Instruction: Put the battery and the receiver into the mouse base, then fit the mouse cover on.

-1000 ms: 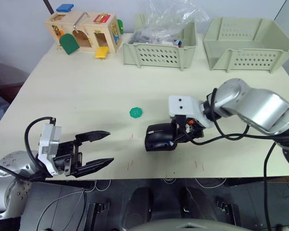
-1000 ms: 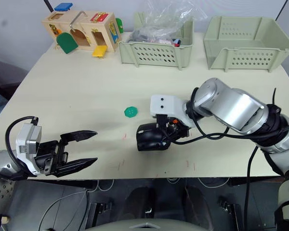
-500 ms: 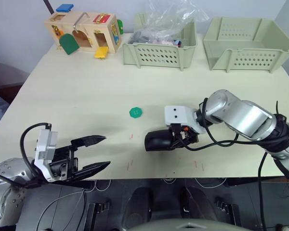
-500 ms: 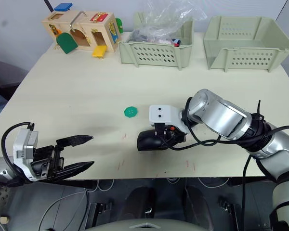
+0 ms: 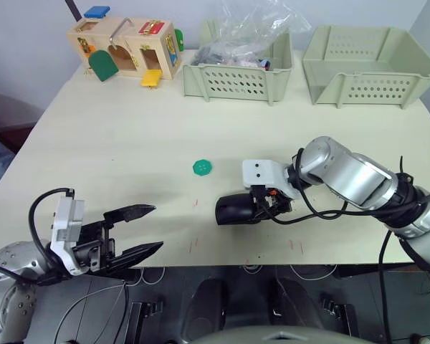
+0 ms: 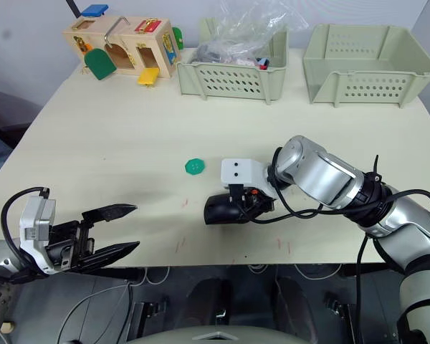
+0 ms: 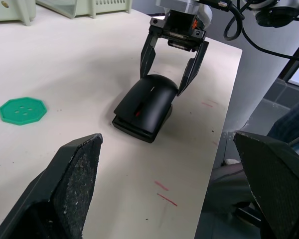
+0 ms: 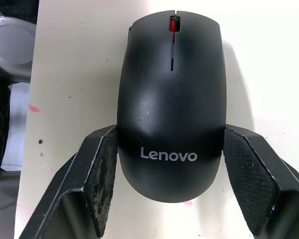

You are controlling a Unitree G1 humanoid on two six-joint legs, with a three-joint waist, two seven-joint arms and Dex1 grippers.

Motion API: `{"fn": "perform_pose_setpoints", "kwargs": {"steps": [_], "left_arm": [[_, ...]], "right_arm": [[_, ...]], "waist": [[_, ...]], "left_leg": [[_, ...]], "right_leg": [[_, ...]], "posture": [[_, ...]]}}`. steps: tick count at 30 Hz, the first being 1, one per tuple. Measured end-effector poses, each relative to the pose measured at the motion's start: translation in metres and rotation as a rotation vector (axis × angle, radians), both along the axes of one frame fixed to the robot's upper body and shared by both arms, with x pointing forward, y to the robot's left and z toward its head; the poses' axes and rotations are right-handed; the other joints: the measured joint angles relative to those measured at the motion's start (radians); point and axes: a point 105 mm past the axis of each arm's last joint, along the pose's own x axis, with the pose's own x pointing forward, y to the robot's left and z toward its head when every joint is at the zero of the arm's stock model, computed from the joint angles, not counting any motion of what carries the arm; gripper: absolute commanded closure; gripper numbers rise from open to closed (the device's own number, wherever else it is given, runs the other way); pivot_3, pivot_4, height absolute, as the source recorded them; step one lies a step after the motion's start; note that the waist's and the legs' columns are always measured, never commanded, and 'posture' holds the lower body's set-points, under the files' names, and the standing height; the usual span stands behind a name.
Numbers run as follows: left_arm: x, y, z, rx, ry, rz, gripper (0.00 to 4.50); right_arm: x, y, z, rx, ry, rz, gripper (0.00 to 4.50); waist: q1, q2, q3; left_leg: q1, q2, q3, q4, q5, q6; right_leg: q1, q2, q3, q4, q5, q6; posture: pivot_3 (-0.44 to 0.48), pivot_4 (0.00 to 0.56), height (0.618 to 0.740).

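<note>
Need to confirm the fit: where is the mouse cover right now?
The mouse cover sits on the mouse base near the table's front edge, between the right gripper's closed fingers, just front-right of the green disc.

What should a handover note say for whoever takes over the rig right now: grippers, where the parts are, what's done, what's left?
Right gripper: closed, fingers astride the rear of the mouse cover.
Left gripper: open and empty, hovering at the table's near edge.
Mouse cover sits on the mouse base mid-table; battery not visible.
Done: cover placed on.
Left: confirm the cover is fully seated, then withdraw.
</note>
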Motion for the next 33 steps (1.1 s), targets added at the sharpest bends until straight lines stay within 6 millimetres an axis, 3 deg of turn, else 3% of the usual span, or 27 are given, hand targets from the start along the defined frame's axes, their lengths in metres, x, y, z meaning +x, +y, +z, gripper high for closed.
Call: {"fn": "perform_pose_setpoints", "kwargs": {"steps": [10, 33], "left_arm": [[-0.0033, 0.0012, -0.0023, 0.002, 0.009, 0.02, 0.0], [-0.0074, 0.0046, -0.0041, 0.001, 0.0, 0.043, 0.0]], "right_arm": [[0.0019, -0.0005, -0.0089, -0.019, 0.015, -0.007, 1.28], [0.0013, 0.0072, -0.0092, -0.027, -0.009, 0.033, 1.28]], "waist": [[-0.001, 0.0, 0.0], [-0.005, 0.0, 0.0]], "left_leg": [[0.0, 0.0, 0.0, 0.0, 0.0, 0.0], [0.001, 0.001, 0.0, 0.0, 0.001, -0.001]], "right_leg": [[0.0, 0.0, 0.0, 0.0, 0.0, 0.0], [-0.001, 0.001, 0.0, 0.003, -0.001, -0.002]], "posture": [[0.0, 0.15, 0.74], [0.0, 0.15, 0.74]]}}
